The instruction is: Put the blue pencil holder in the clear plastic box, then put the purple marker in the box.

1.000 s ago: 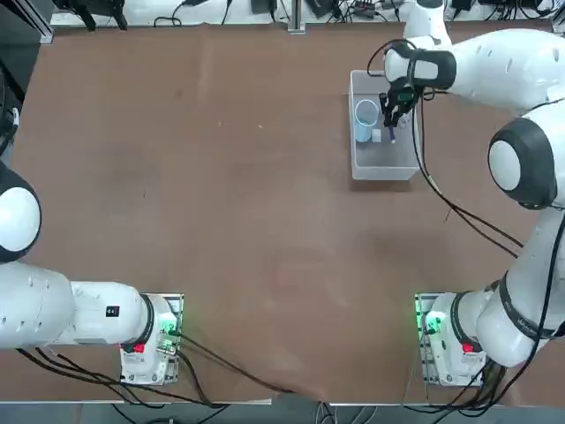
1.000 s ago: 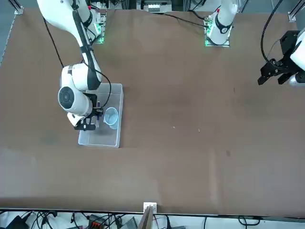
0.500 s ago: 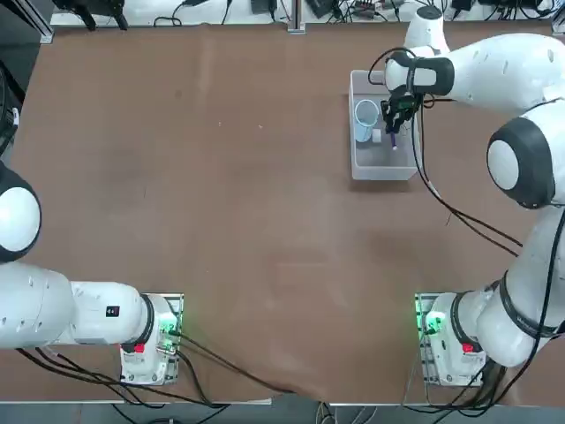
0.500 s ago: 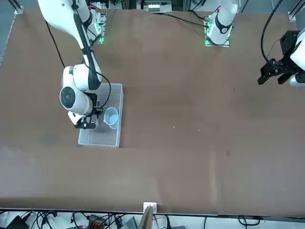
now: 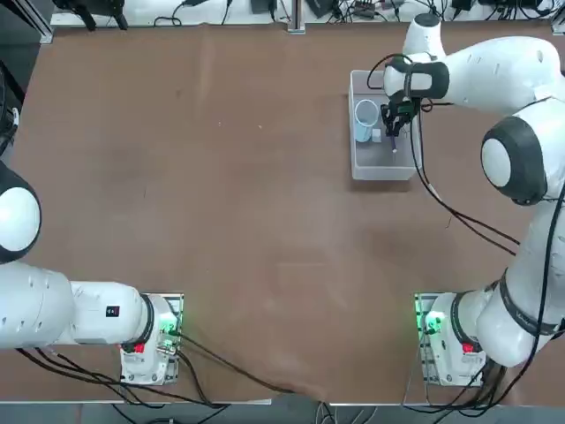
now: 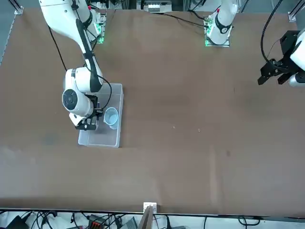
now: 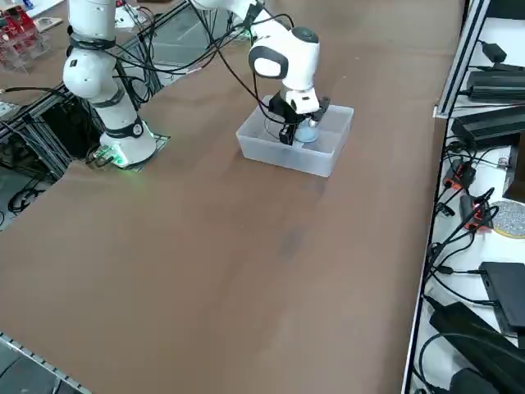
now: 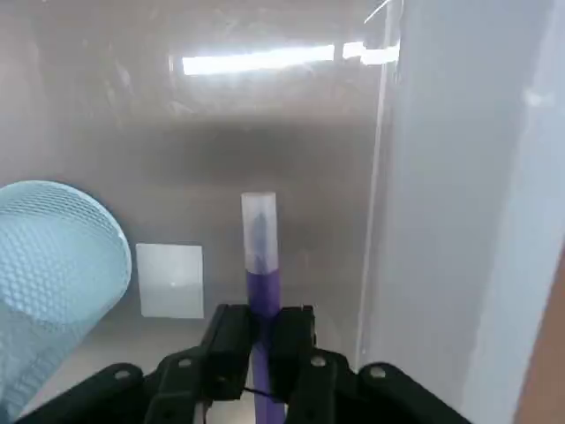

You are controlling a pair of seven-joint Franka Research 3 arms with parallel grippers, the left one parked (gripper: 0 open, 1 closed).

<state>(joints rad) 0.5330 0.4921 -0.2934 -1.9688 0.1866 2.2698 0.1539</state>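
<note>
While my right gripper [image 8: 261, 340] hangs low inside the clear plastic box [image 5: 381, 166], its two fingers [image 8: 228, 340] are pinched tight on the purple marker [image 8: 261, 291]. Marker's purple barrel runs up between the pads; its white end [image 8: 259, 231] sticks out past my fingertips, pointing at the box floor. I cannot tell whether that end touches the floor. Overhead, the marker [image 5: 394, 141] shows as a short purple sliver just below my gripper [image 5: 391, 122], inside the box, toward the wall nearest my arm. Blue pencil holder [image 5: 365, 119] already sits in the box, on the side away from my arm, just beside my fingers but not touching them; wrist view shows its meshed light-blue wall [image 8: 53, 265] close by. Small white label [image 8: 171, 281] lies on the box bottom between holder and marker. Front view: holder [image 6: 111, 117] upright, mouth open upward, my gripper [image 6: 88, 125] next to it inside the box [image 6: 102, 139]. Side view agrees: gripper [image 7: 287, 131] down within the box walls [image 7: 283, 160]. Box rests on the brown table [image 5: 221, 194], far side, right half.
</note>
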